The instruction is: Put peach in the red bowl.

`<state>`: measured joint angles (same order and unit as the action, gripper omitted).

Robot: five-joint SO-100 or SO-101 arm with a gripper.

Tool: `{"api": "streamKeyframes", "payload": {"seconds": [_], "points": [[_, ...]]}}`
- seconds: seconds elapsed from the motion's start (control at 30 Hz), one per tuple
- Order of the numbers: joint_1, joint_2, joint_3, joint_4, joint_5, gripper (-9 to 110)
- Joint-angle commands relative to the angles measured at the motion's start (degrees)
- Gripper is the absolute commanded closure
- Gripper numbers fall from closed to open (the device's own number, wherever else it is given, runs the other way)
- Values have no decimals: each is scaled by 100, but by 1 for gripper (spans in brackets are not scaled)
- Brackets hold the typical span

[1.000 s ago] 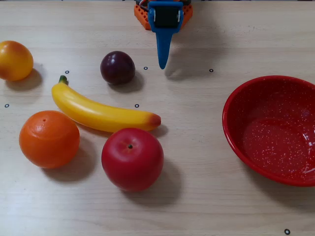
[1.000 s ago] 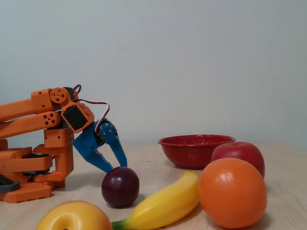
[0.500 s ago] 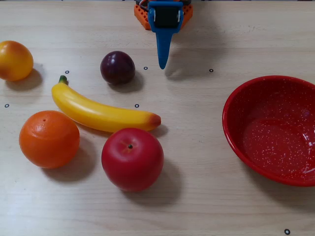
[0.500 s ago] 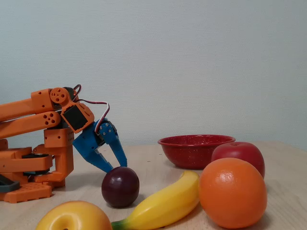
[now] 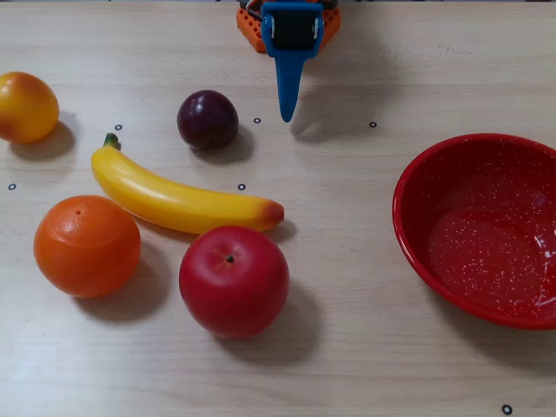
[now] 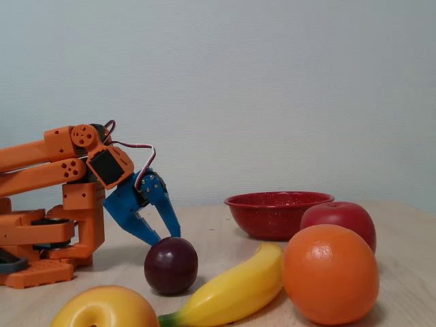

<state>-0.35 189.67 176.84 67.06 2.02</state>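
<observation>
A: Biggest item first, where's the red bowl (image 5: 476,228) placed?

B: Far right edge in the top-down fixed view, empty, well apart from everything else. In the low fixed view it's seen behind the apple (image 6: 338,221).

A: And the orange (image 5: 87,245), banana (image 5: 178,199)?

B: Clustered w/ the apple at lower left of the top-down view. Not wanted. Plum (image 5: 208,119) sits just left of the gripper (image 5: 285,115), near it.

A: Peach?

B: The peach (image 5: 26,106) is found at the far left edge of the top-down view, approx. level w/ the gripper tip, on the opposite side from the bowl. It's round, so no long axis to be matched. Plum lies between gripper and peach, so a sideways sweep is judged risky; a lift over is prob. needed.

A: Gripper state?

B: In the low fixed view the fingers (image 6: 168,222) are seen spread a bit, nothing held, tips hanging low near the table (image 5: 347,347).
</observation>
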Motion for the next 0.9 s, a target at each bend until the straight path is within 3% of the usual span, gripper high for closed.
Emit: {"api": "streamKeyframes", "payload": {"seconds": [0.0, 0.87], "points": [[26, 123, 70, -105, 105, 102], [26, 114, 62, -149, -70, 102]]}}
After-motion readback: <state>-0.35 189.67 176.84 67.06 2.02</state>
